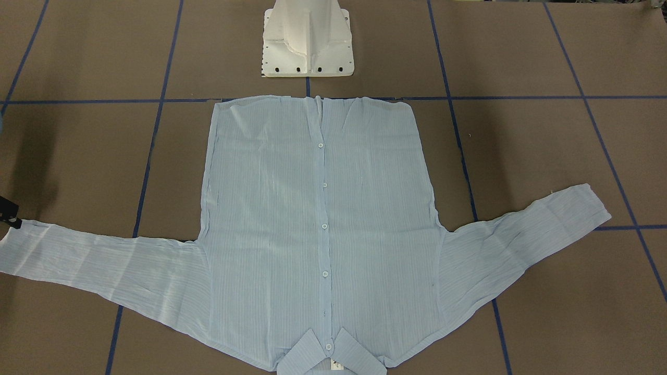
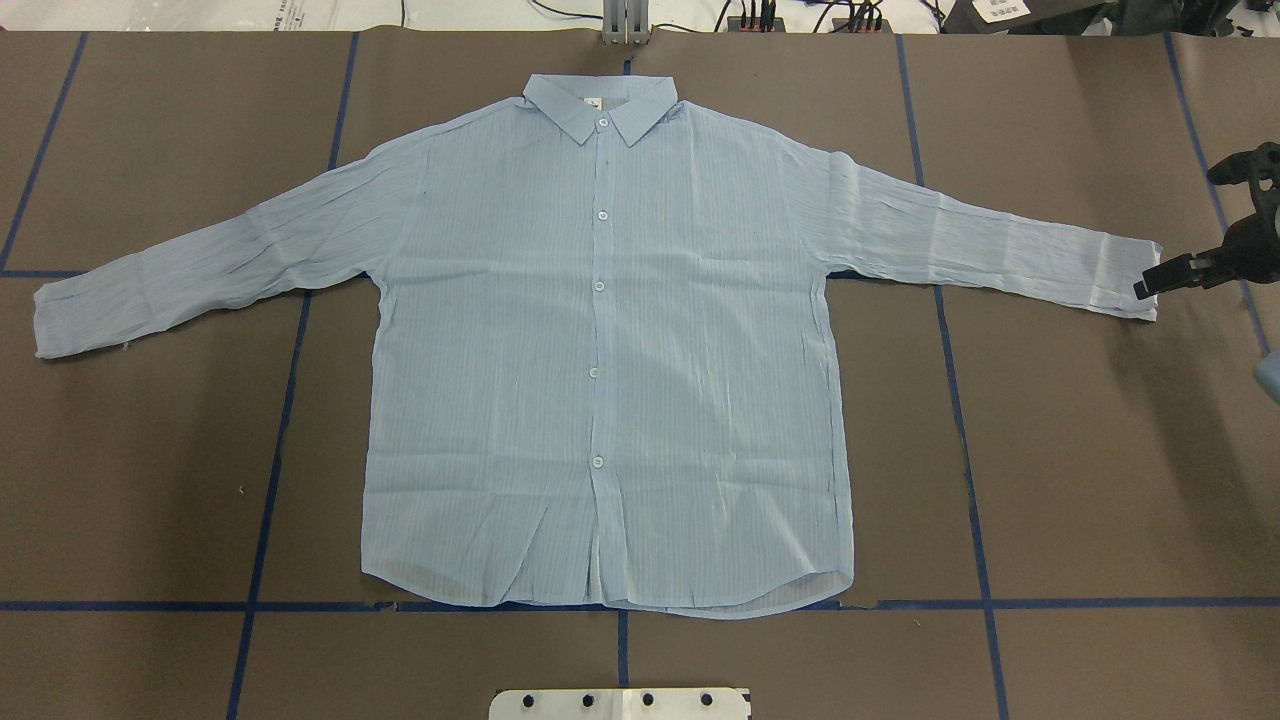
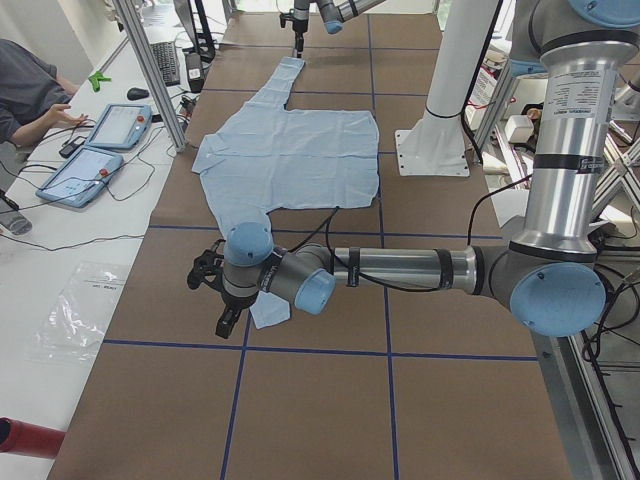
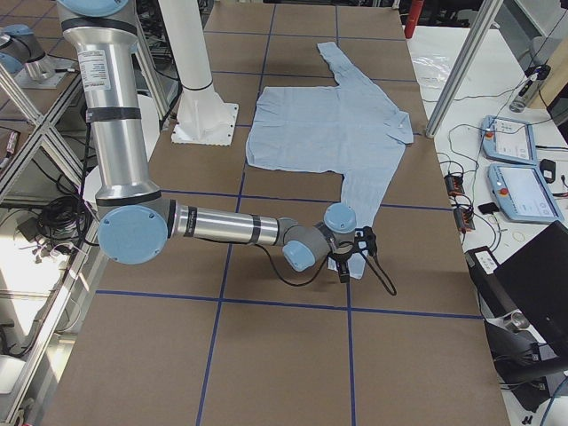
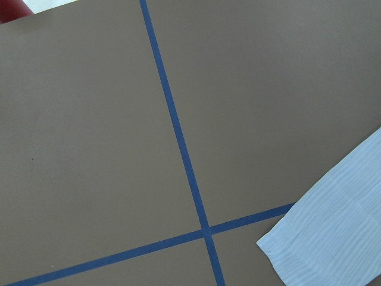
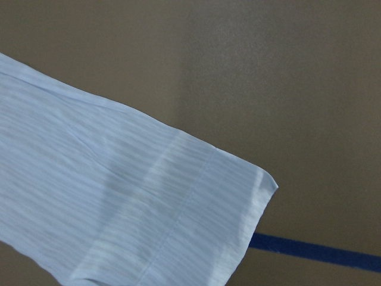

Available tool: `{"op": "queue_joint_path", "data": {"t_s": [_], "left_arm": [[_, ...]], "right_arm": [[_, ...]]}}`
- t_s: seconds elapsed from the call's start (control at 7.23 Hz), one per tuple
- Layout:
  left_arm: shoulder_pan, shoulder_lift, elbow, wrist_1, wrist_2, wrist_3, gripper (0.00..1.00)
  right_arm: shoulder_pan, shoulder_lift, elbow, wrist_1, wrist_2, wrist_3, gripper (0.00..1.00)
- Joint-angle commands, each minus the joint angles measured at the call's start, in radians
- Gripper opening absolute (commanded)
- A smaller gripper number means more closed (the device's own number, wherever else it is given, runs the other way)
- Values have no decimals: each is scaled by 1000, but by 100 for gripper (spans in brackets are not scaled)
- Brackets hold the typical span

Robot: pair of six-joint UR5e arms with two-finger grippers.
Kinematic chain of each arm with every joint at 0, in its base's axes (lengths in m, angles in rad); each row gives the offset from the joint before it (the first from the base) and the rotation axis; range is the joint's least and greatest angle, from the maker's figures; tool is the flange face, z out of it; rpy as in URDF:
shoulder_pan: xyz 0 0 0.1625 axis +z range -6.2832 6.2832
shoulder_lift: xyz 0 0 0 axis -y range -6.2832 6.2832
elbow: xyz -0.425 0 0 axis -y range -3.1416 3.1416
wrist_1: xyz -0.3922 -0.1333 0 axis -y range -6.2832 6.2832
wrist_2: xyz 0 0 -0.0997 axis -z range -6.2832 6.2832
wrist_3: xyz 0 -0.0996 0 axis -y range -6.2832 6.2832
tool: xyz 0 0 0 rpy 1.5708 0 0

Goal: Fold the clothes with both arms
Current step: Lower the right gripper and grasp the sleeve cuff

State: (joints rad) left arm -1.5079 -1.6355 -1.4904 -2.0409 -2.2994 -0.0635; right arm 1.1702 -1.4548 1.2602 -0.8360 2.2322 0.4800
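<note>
I read the light blue, finely striped button-up shirt (image 2: 600, 350) as laid out ready for a first fold: it lies flat and face-up on the brown paper-covered table (image 2: 1100, 450), both sleeves spread wide. The black right gripper (image 2: 1150, 285) sits at the tip of the sleeve cuff (image 2: 1115, 275) on its side, seemingly touching it, with its jaws spread wide, not pinching. The black left gripper (image 3: 222, 318) hangs by the opposite cuff (image 2: 60, 315); its jaws are also wide open.
</note>
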Motion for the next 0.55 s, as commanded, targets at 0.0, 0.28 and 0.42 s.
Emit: {"op": "queue_joint_path", "data": {"t_s": [0.0,0.28,0.42], "left_arm": [[0,0,1,-19,2,-1,100],[0,-1,4,-19,2,-1,100],[0,-4,6,-19,2,-1,100]], "right_arm": [[-15,14,-33,2,-2,-1,95],[-18,24,-27,-9,9,0,71],[-18,30,-27,-12,9,0,64]]}}
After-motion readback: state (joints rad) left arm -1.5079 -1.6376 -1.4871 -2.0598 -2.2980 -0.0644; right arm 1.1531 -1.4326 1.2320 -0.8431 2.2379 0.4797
